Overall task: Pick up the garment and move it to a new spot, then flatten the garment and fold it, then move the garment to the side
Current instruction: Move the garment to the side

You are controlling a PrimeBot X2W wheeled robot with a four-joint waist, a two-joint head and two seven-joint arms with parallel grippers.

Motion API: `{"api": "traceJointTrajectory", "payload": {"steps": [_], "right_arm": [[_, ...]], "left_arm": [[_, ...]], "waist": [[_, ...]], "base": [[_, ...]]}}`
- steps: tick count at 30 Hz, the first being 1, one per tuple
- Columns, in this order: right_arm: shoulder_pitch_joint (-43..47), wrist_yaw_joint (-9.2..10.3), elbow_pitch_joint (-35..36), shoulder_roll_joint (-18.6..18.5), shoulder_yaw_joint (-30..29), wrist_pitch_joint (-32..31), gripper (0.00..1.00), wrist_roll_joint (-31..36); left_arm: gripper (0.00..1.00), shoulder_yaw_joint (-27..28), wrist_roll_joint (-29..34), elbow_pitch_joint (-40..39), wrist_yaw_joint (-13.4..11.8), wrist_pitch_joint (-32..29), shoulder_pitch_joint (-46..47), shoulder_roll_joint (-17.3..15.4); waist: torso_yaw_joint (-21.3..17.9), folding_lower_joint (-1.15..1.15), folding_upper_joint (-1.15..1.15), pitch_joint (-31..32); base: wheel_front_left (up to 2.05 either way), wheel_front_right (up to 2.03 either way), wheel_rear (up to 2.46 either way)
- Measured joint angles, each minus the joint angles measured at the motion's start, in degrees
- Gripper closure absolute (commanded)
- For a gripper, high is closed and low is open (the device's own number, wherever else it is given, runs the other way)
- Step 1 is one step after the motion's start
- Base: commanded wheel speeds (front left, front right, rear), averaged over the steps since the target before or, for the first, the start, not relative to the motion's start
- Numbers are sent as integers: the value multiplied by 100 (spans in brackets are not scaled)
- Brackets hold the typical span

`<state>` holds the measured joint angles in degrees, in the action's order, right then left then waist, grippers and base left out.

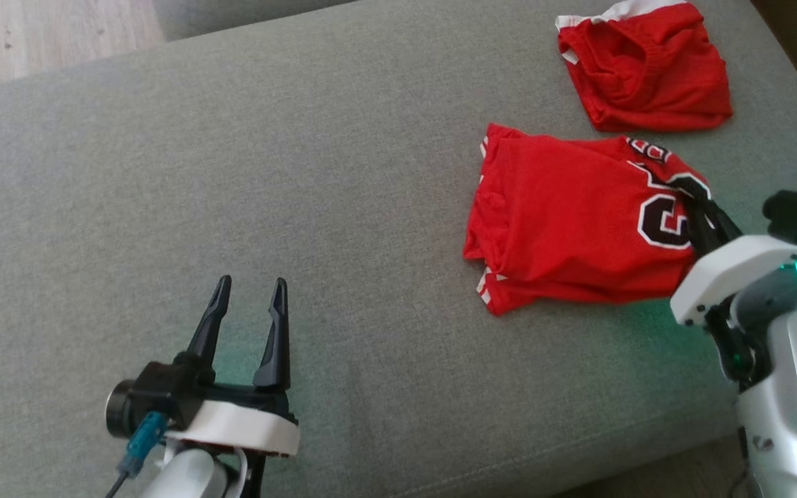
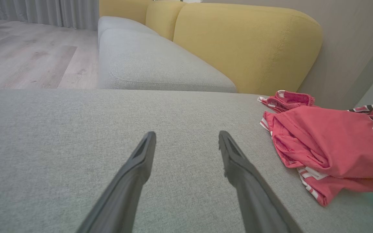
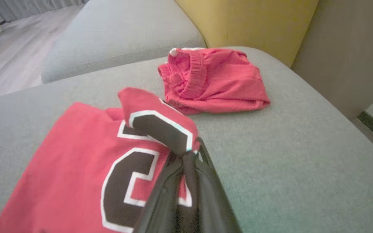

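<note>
The garment is a red jersey with black, white-edged numbers, lying folded on the grey sofa seat at the right of the head view. My right gripper is shut on its right edge, and the right wrist view shows the fingertips pinching a lifted fold of the garment. My left gripper stands open over bare cushion at the lower left, well apart from the cloth. In the left wrist view the garment lies to the right of the open fingers.
A second red garment, bunched with a white trim, lies behind the jersey near the far right of the seat. Yellow back cushions rise behind. The seat's right edge drops off close by. Wooden floor lies beyond.
</note>
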<state>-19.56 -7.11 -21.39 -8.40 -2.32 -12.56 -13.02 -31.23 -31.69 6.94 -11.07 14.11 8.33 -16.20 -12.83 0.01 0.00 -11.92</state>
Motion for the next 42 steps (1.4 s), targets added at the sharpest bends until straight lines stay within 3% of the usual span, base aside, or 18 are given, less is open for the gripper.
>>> {"api": "traceJointTrajectory", "payload": {"steps": [8,19,30,38,39,40,42], "right_arm": [[-785,0,-129,-112,212,46,100,1],[-2242,0,-1418,-510,-78,-7,100,153],[-3113,0,-2238,-1152,-1132,63,100,804],[-3558,0,-2574,-1929,-1960,63,100,1892],[-3598,0,-2602,-1952,-2050,97,39,2061],[-3627,0,-2637,-1952,-2141,137,0,2219],[-3628,0,-2668,-1915,-2339,259,0,2540]], "left_arm": [[0,-24,43,32,5,-43,31,-3],[0,-25,43,43,7,-41,88,1],[0,-49,60,-14,32,-41,180,-7],[0,-146,202,-208,46,-51,459,-13],[0,-151,202,-214,46,-51,471,-12],[0,-162,202,-214,44,-51,478,-13],[0,-182,203,-213,42,-52,485,-12]], "waist": [[174,-1,0,-4],[778,-1,0,-100],[1355,0,0,-539],[1640,0,0,-1031],[1657,0,0,-1082],[1671,1,0,-1125],[1692,1,0,-1187]], "base": [[0,0,0],[0,0,0],[0,0,0],[0,0,0],[0,0,0],[0,0,0],[0,0,0]]}}
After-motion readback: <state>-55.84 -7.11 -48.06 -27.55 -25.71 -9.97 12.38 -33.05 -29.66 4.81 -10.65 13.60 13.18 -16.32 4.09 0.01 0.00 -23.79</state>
